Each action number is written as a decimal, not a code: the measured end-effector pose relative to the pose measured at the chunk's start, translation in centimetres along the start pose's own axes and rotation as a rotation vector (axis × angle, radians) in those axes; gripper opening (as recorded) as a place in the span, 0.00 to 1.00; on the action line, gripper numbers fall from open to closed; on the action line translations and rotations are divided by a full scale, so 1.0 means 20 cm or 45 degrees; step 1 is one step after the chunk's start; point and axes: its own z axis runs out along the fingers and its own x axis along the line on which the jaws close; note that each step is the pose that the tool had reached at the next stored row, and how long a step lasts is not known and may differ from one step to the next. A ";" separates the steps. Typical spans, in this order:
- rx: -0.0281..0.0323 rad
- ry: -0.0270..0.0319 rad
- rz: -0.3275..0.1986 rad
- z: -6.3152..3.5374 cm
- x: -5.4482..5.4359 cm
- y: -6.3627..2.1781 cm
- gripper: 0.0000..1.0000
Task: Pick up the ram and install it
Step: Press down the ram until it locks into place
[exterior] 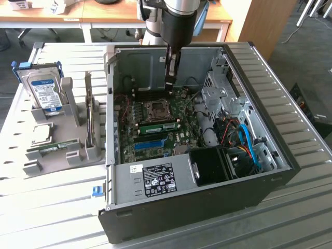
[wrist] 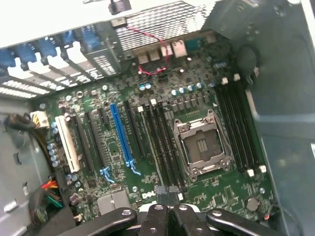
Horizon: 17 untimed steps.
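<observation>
A slim green ram stick [exterior: 158, 126] sits in a memory slot beside the empty processor socket [exterior: 155, 109] on the motherboard inside the open computer case [exterior: 270, 129]. A second green stick [exterior: 52, 149] lies in the grey holder at the exterior view's left. My gripper [exterior: 170, 88] hangs shut above the board, behind the socket and clear of both sticks. In the wrist view the shut gripper [wrist: 167, 202] hovers over the end of the black memory slots [wrist: 160, 142] next to the socket [wrist: 202, 145]. I make out nothing held between the fingers.
The grey holder [exterior: 78, 150] also carries a hard drive with a blue-white label [exterior: 45, 91] and a square silver processor chip [exterior: 41, 134]. Inside the case are a black fan [exterior: 210, 165], a drive cage [exterior: 218, 96], coloured cables [exterior: 244, 140] and a blue card slot [wrist: 122, 137].
</observation>
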 end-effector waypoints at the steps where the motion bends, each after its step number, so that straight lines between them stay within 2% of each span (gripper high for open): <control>1: 0.0008 -0.0004 0.020 0.000 0.00 0.000 0.11; 17: 0.0143 -0.0082 0.359 0.011 0.00 0.000 0.11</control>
